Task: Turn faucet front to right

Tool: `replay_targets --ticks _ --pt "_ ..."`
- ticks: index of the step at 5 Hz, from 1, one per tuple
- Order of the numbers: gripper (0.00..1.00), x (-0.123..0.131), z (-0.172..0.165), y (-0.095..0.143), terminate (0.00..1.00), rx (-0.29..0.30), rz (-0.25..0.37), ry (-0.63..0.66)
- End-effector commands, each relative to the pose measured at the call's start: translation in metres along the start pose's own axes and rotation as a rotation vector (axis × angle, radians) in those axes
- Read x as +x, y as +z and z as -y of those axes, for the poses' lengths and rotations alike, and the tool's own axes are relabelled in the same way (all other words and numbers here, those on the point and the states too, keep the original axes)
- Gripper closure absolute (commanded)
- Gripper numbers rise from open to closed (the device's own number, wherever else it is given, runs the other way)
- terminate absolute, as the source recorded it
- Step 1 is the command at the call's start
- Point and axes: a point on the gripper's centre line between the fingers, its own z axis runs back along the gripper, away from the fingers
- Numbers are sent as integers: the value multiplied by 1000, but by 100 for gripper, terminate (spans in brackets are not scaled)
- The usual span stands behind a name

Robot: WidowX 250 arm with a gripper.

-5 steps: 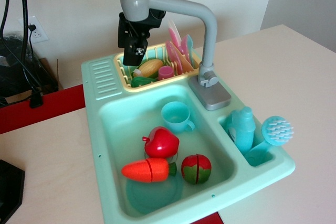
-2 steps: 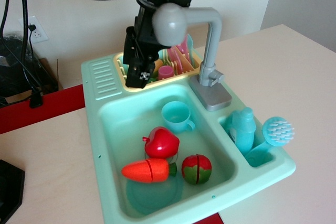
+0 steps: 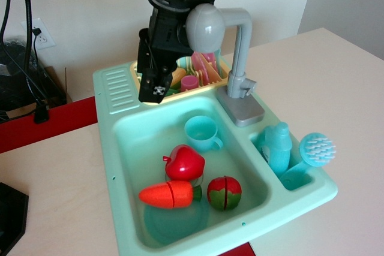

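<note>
Faucet (image 3: 234, 40) swung right, hiding hand (image 3: 153, 85).

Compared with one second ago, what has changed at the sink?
The faucet head swung from the image left toward the camera, its arm now foreshortened. The gripper moved along behind it, now lower over the yellow rack. The cup, apple and carrot stayed put.

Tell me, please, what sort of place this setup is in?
Probably a lab or office corner with a tabletop play kitchen: a mint toy sink with a grey faucet, toy food such as a carrot, and a wall socket.
</note>
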Motion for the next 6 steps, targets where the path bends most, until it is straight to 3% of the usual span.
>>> replay_targets --ticks 1,2,3,4,6 --pt "0 -28 -36 11 0 -49 77 157" --pt "0 -33 -29 11 0 -112 117 79" --pt "0 -46 -14 23 0 -124 135 48" --pt "0 -64 -6 30 0 -146 196 28" --pt "0 -97 -13 24 0 -94 298 74"
